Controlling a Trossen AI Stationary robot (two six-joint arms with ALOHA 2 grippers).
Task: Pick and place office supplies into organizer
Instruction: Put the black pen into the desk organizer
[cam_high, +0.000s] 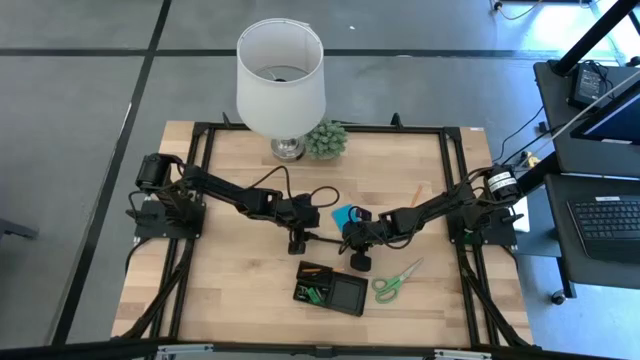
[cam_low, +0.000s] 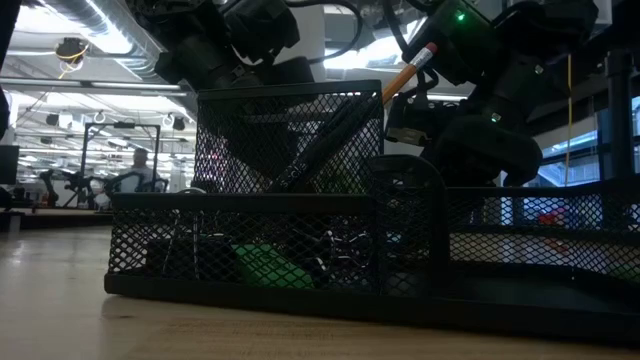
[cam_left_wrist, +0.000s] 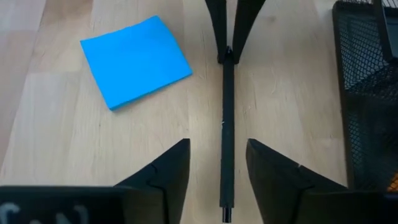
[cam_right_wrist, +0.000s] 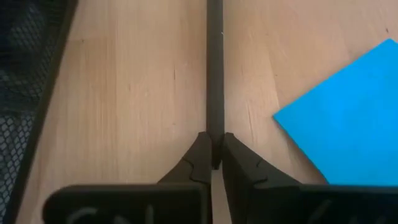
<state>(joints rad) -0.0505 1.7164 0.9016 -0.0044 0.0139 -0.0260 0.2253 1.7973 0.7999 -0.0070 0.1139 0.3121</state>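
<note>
A black pen (cam_left_wrist: 227, 124) lies level just over the wood, between my two grippers near the table's middle. My right gripper (cam_right_wrist: 214, 155) is shut on one end of it. My left gripper (cam_left_wrist: 217, 174) stands open at the pen's other end (cam_left_wrist: 225, 208), one finger on either side with a gap to each. A blue sticky-note pad (cam_high: 345, 215) lies flat on the wood just beyond them. The black mesh organizer (cam_high: 330, 288) stands nearer the front edge, holding an orange pencil (cam_low: 410, 70) and small green and black items. Green-handled scissors (cam_high: 397, 280) lie to its right. My right gripper pinches the pen's end (cam_right_wrist: 214, 140) between its two fingertips (cam_right_wrist: 200, 155). The fingers slant down from the table's right side and run along the pen, which reaches away from them toward my left gripper. Whether the pen rests on the wood I cannot tell.
A white lamp (cam_high: 281, 80) and a small green plant (cam_high: 326, 140) stand at the far edge. An orange pencil (cam_high: 414, 193) lies on the wood toward the right. The organizer's mesh wall (cam_left_wrist: 367, 93) is close beside my left gripper.
</note>
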